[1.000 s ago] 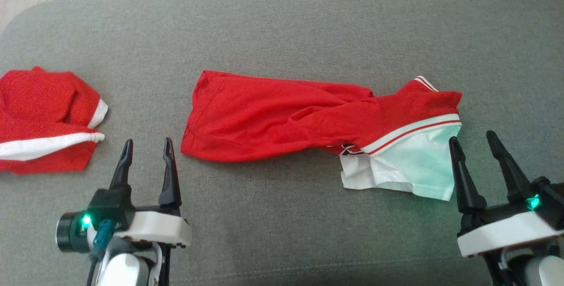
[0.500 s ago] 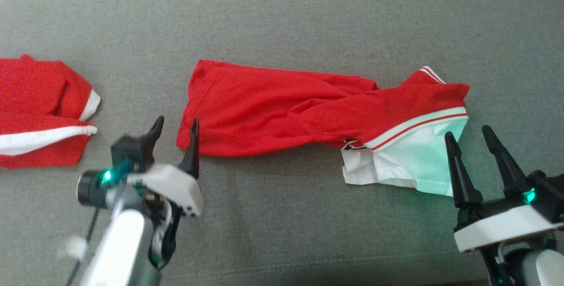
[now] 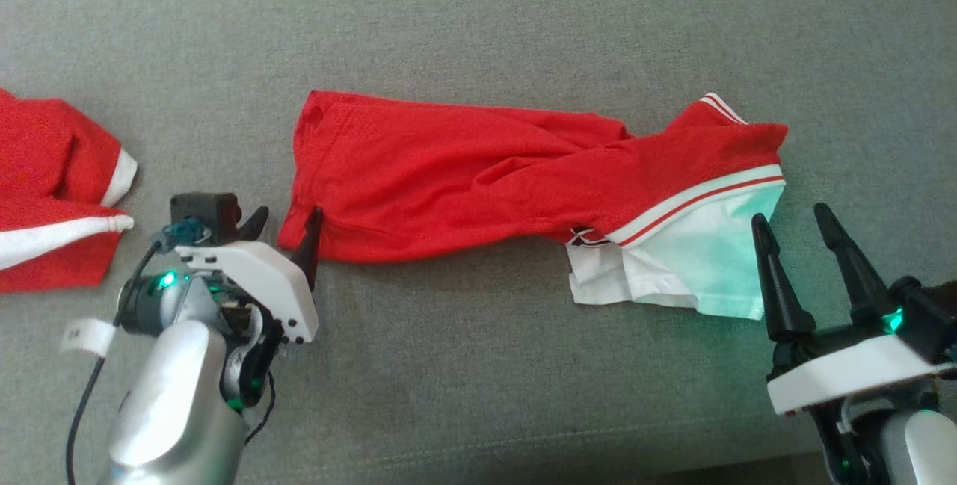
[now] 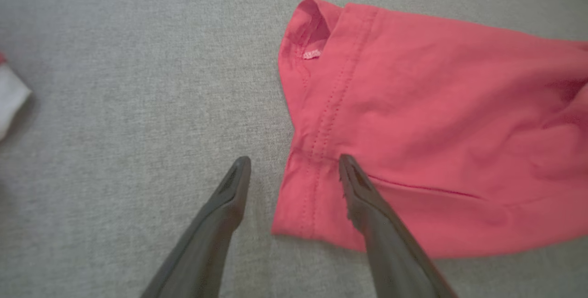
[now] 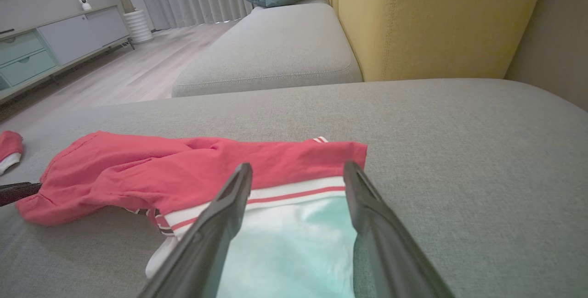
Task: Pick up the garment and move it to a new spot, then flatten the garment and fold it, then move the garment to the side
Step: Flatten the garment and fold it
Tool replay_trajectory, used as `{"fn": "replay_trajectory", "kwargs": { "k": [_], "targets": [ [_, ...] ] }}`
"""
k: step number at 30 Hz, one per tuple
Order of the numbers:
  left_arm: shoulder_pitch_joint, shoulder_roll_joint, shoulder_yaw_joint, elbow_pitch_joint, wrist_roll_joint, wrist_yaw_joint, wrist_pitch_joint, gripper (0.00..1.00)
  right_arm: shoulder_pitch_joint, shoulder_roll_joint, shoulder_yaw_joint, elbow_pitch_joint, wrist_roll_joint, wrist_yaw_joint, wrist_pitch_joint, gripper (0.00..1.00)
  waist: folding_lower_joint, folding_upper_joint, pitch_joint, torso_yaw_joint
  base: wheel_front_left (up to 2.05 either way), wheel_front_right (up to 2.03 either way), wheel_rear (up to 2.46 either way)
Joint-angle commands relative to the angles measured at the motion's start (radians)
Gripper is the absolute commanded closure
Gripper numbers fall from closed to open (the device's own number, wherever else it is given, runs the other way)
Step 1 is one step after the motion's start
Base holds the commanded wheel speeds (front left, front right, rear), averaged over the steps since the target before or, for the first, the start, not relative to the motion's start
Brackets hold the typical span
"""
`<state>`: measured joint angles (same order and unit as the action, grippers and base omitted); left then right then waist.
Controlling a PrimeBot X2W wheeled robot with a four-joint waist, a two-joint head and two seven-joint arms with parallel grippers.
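The left gripper is spread wide at the garment's near-left corner, pinching nothing. It straddles the stitched hem: 1 dark finger stands over bare grey couch cushion just beside the garment's left edge, and the other lies over the red cloth just inside the hem. Whether the tips press into the cloth cannot be told.

The right gripper is also spread and empty. It sits at the garment's right end, by the white panel below the red-and-white striped band.

The garment is a red shirt lying stretched sideways across the cushion. It is bunched and twisted near its middle, and the white panel is turned out at the right end. A second red-and-white garment lies well apart from the garment's left end.

Likely risks:
- The left fingers could close on only the top layer of the hem, so the lower layer sags or the corner slips free when lifted.
- A shallow bite so close to the edge could slide off the seam.
- The right gripper could catch only the loose white panel, and the red body would hang unevenly.
- Lifting both ends with the twist in place could carry it to the new spot and make flattening harder.
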<state>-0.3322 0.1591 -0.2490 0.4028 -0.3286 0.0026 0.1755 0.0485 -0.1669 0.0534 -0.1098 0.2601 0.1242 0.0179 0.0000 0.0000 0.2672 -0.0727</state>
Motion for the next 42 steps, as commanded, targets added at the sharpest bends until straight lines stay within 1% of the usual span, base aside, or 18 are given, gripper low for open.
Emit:
{"fn": "replay_trajectory", "kwargs": {
  "k": [1, 2, 3, 6, 7, 8, 9, 10, 13, 17, 20, 24, 25, 28, 32, 37, 42],
  "targets": [
    [-0.049, 0.030, 0.031, -0.023, -0.007, -0.008, 0.002, 0.00, -0.029, -0.013, 0.017, -0.027, 0.007, 0.007, -0.006, 0.00, 0.0000, 0.0000, 0.003, -0.001, 0.00, 0.00, 0.00],
    [-0.051, 0.031, 0.028, -0.018, -0.008, -0.012, 0.004, 0.00, -0.030, -0.012, 0.017, -0.026, 0.007, 0.007, -0.007, 0.00, 0.0000, 0.0000, 0.003, -0.001, 0.00, 0.00, 0.00],
    [-0.053, 0.033, 0.024, -0.013, -0.007, -0.014, 0.008, 0.08, -0.030, -0.011, 0.018, -0.025, 0.008, 0.007, -0.007, 0.00, 0.0000, 0.0000, 0.004, -0.001, 0.00, 0.00, 0.00],
    [-0.061, 0.038, 0.011, 0.003, -0.002, -0.022, 0.012, 0.38, -0.033, -0.011, 0.020, -0.021, 0.011, 0.007, -0.006, 0.00, 0.0000, 0.0000, 0.006, -0.002, 0.00, 0.00, 0.00],
    [-0.064, 0.039, 0.006, 0.008, 0.001, -0.025, 0.012, 0.52, -0.034, -0.011, 0.021, -0.020, 0.012, 0.007, -0.006, 0.00, 0.0000, 0.0000, 0.006, -0.003, 0.00, 0.00, 0.00],
    [-0.065, 0.042, 0.000, 0.014, 0.006, -0.027, 0.013, 0.61, -0.035, -0.012, 0.022, -0.018, 0.013, 0.007, -0.005, 0.00, 0.0000, 0.0000, 0.006, -0.004, 0.00, 0.00, 0.00],
    [-0.067, 0.043, -0.006, 0.020, 0.009, -0.029, 0.014, 0.77, -0.036, -0.012, 0.023, -0.017, 0.014, 0.007, -0.005, 0.00, 0.0000, 0.0000, 0.006, -0.005, 0.00, 0.00, 0.00],
    [-0.068, 0.043, -0.012, 0.026, 0.012, -0.031, 0.016, 1.00, -0.037, -0.013, 0.023, -0.016, 0.015, 0.007, -0.005, 0.00, 0.0000, 0.0000, 0.006, -0.005, 0.00, 0.00, 0.00],
    [-0.071, 0.045, -0.022, 0.043, 0.015, -0.034, 0.018, 1.00, -0.038, -0.015, 0.021, -0.013, 0.019, 0.007, -0.003, 0.00, 0.0000, 0.0000, 0.007, -0.006, 0.00, 0.00, 0.00],
    [-0.077, 0.052, -0.023, 0.042, 0.030, -0.022, -0.041, 1.00, -0.037, -0.017, 0.015, -0.009, 0.025, 0.007, -0.003, 0.00, 0.0000, 0.0000, 0.001, -0.006, 0.00, 0.00, 0.00],
    [-0.064, 0.054, -0.015, 0.012, 0.036, -0.004, -0.093, 1.00, -0.028, -0.018, 0.007, -0.008, 0.022, 0.007, 0.011, 0.00, 0.0000, 0.0000, -0.006, -0.006, 0.00, 0.00, 0.00],
    [-0.015, 0.050, 0.003, -0.055, 0.032, 0.031, -0.146, 1.00, 0.013, -0.034, -0.003, 0.015, 0.030, 0.007, 0.083, 0.00, 0.0000, 0.0000, -0.016, -0.002, 0.00, 0.00, 0.00],
    [-0.015, 0.050, 0.003, -0.055, 0.032, 0.031, -0.146, 1.00, 0.013, -0.034, -0.003, 0.015, 0.030, 0.007, 0.083, 0.00, 0.0000, 0.0000, -0.016, -0.002, 0.00, 0.00, 0.00],
    [0.030, 0.050, 0.012, -0.116, 0.030, 0.055, -0.168, 1.00, 0.057, -0.039, -0.021, 0.041, 0.039, 0.007, 0.157, 0.00, 0.0000, 0.0000, -0.018, 0.002, 0.00, 0.00, 0.00],
    [0.084, 0.055, 0.016, -0.199, 0.033, 0.081, -0.171, 1.00, 0.089, -0.043, -0.044, 0.062, 0.053, 0.007, 0.221, 0.00, 0.0000, 0.0000, -0.013, 0.004, 0.00, 0.00, 0.00],
    [0.119, 0.059, 0.014, -0.271, 0.037, 0.101, -0.164, 1.00, 0.065, -0.043, -0.047, 0.084, 0.066, 0.007, 0.235, 0.00, 0.0000, 0.0000, 0.005, 0.010, 0.00, 0.00, 0.00],
    [0.118, 0.058, 0.005, -0.294, 0.039, 0.105, -0.169, 1.00, 0.028, -0.046, -0.012, 0.140, 0.069, 0.007, 0.274, 0.00, 0.0000, 0.0000, 0.025, 0.020, 0.00, 0.00, 0.00]
  ]
}}
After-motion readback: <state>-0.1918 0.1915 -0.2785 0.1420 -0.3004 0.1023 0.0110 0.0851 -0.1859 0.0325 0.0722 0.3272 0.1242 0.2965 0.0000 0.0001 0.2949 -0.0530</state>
